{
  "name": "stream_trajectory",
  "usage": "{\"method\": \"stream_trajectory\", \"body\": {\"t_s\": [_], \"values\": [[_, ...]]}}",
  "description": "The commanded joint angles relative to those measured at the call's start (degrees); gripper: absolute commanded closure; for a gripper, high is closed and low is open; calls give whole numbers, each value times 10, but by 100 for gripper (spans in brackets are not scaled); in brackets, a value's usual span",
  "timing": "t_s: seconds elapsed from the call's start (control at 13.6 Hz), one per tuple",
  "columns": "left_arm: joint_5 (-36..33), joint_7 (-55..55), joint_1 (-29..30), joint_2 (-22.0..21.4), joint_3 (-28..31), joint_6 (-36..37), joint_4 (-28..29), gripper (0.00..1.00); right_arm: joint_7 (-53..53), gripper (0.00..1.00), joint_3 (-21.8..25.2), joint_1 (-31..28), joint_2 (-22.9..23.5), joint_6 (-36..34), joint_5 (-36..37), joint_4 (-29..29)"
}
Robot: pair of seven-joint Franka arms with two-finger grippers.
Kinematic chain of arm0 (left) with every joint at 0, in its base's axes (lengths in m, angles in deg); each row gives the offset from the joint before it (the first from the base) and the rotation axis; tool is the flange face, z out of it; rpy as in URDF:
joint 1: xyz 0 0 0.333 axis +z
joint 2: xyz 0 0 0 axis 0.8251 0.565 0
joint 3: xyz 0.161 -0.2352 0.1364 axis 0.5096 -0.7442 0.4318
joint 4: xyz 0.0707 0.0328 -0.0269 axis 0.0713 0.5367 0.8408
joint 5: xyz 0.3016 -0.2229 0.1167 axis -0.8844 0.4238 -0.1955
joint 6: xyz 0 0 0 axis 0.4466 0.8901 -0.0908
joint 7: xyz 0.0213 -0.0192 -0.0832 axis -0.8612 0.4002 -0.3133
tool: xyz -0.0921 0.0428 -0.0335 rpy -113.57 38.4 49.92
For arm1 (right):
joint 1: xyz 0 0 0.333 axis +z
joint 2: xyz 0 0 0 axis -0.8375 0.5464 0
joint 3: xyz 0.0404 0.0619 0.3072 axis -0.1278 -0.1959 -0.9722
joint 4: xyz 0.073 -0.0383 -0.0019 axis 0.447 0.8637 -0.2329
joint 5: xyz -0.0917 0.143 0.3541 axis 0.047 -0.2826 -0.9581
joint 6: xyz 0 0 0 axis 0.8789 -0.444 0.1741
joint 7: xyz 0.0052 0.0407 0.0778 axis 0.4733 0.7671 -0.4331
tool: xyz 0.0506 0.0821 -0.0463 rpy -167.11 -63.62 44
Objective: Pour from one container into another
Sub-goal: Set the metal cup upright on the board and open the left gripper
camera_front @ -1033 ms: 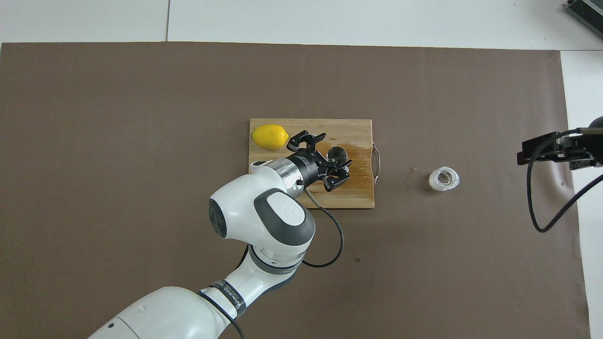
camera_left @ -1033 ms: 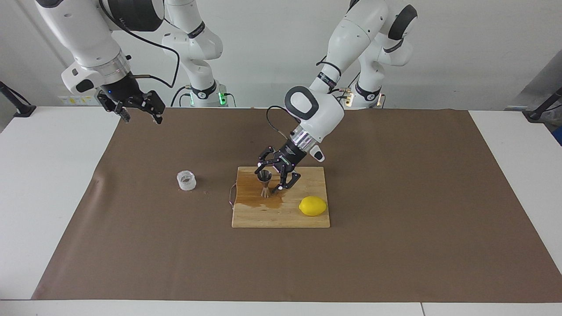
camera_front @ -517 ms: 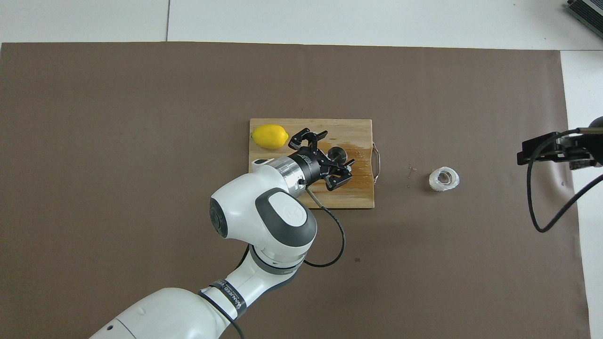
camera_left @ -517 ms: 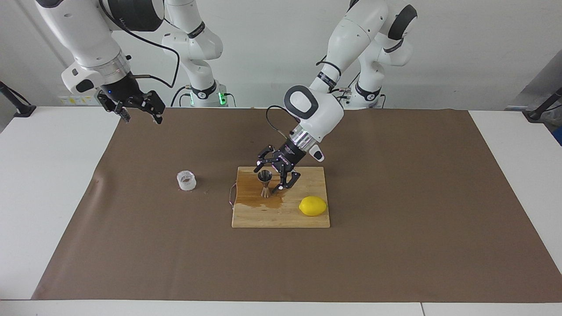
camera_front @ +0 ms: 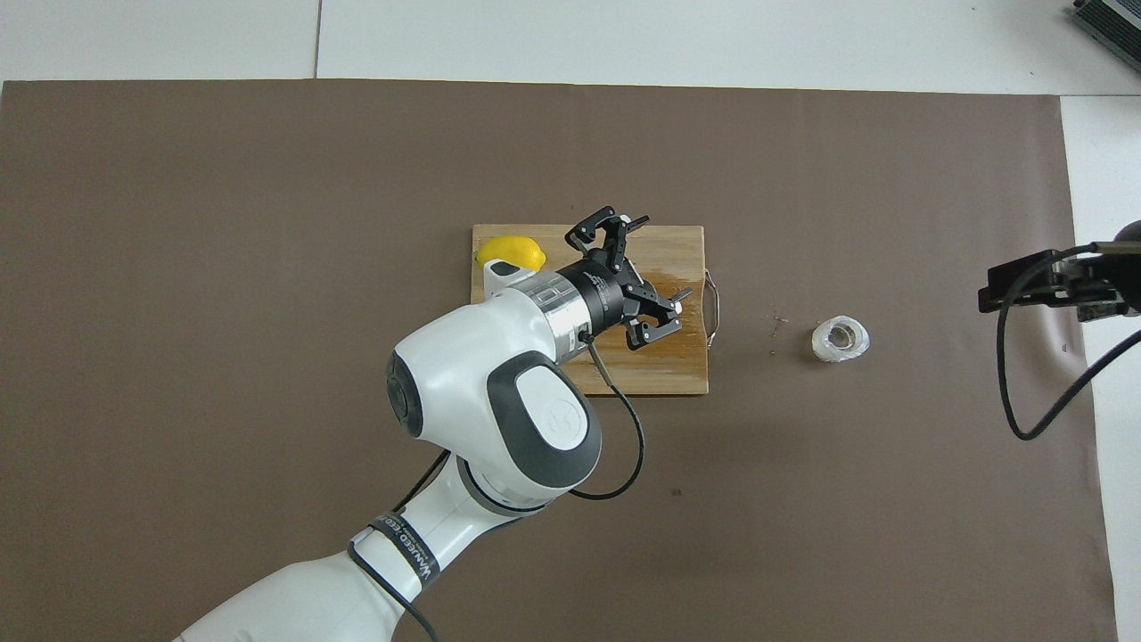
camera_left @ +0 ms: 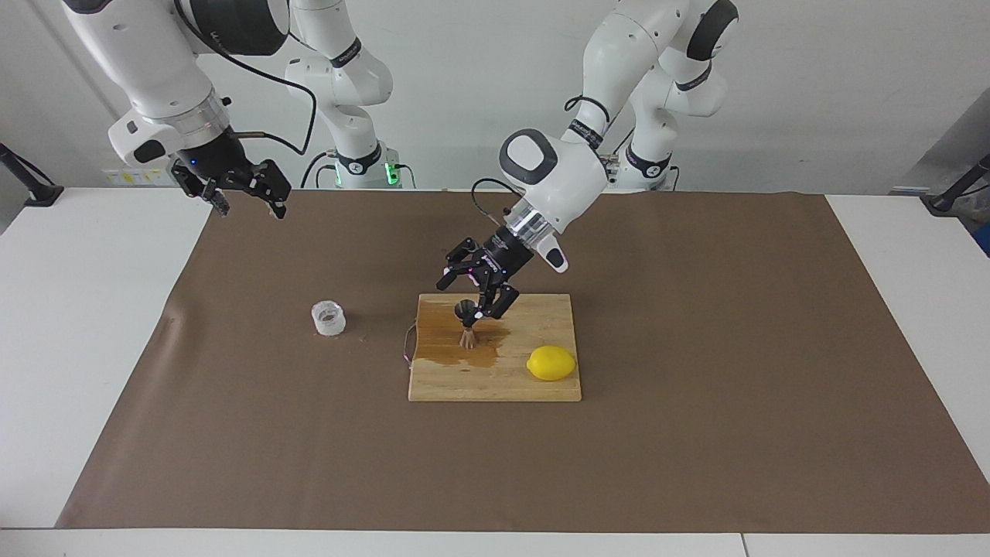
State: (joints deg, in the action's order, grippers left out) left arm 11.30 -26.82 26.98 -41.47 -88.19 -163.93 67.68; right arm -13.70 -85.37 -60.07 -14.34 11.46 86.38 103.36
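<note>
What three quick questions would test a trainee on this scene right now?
1. True or false: the lemon lies on the cutting board.
2. Where does the clear cup stand? A: on the board. B: on the brown mat, toward the right arm's end of the table. C: in a gripper.
3. Short answer: which thing does the open left gripper hang over?

Key: 1 true. 2 B. 3 the steel jigger, upright on the board.
</note>
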Motion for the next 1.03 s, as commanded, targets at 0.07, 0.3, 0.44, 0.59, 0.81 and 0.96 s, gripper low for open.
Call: {"method": "stream_trajectory", "body": {"t_s": [0.07,0.3,0.44,0.59,0.81,0.96], "values": [[-175,-1,65,-37,5,136,35,0,11,0,-3,-5,-11,-1,-12,12],[-355,-1,127,-59,5,279,33,0,11,0,-3,-5,-11,-1,-12,12],[-436,-1,155,-75,5,327,33,0,11,0,-3,-5,-11,-1,-12,12],[-473,-1,195,-93,5,371,32,0,11,0,-3,-5,-11,-1,-12,12],[-571,44,236,-110,5,416,31,0,11,0,-3,-5,-11,-1,-12,12],[-587,112,268,-120,6,449,26,0,11,0,-3,-5,-14,-9,-12,16]]}}
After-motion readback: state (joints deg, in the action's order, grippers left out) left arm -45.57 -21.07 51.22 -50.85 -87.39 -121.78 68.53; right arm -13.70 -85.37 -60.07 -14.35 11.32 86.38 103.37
